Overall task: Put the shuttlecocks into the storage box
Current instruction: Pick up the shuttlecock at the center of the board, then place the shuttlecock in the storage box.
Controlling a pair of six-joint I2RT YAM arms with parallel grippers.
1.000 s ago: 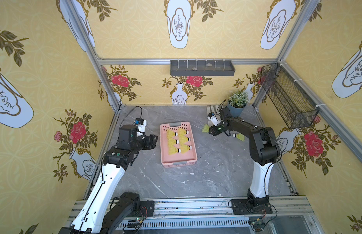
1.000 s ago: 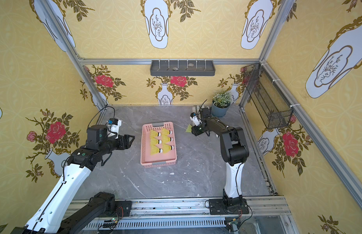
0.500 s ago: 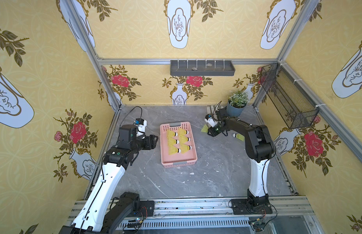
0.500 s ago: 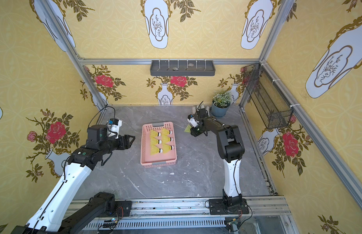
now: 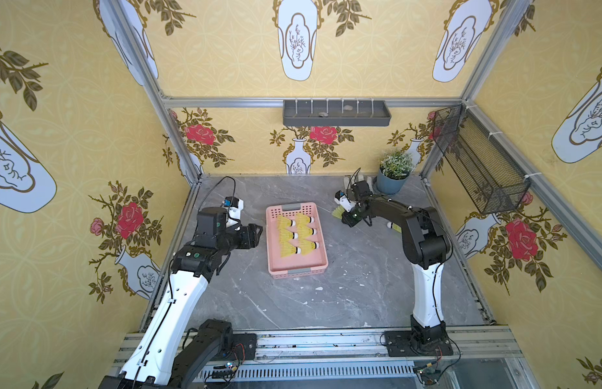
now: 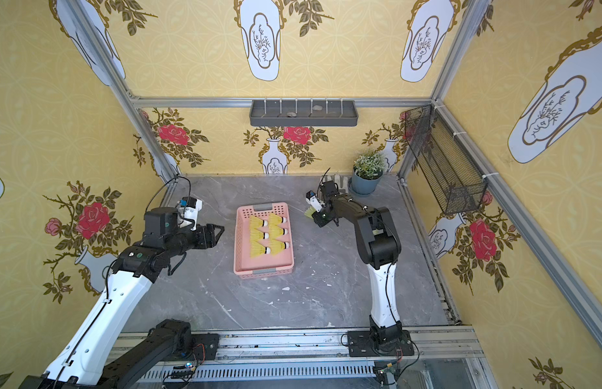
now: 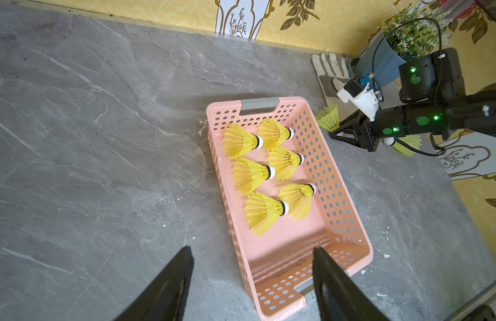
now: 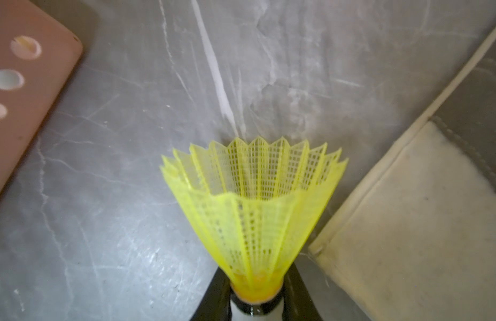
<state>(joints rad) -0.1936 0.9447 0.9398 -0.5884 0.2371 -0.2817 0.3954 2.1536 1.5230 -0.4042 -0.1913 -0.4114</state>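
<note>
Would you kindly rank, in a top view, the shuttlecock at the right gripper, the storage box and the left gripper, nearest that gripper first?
1. shuttlecock: between the right gripper's jaws.
2. storage box: beside it, mid-table.
3. left gripper: beyond the box.

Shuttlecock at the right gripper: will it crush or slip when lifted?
Probably light: the shuttlecock is mostly open mesh skirt. The skirt looks thin and likely flexes, but the right gripper sits at the banded base, which looks firmer, so crushing seems unlikely. The rounded tip might pivot between the jaws; laid down, the cone would likely roll in an arc.
</note>
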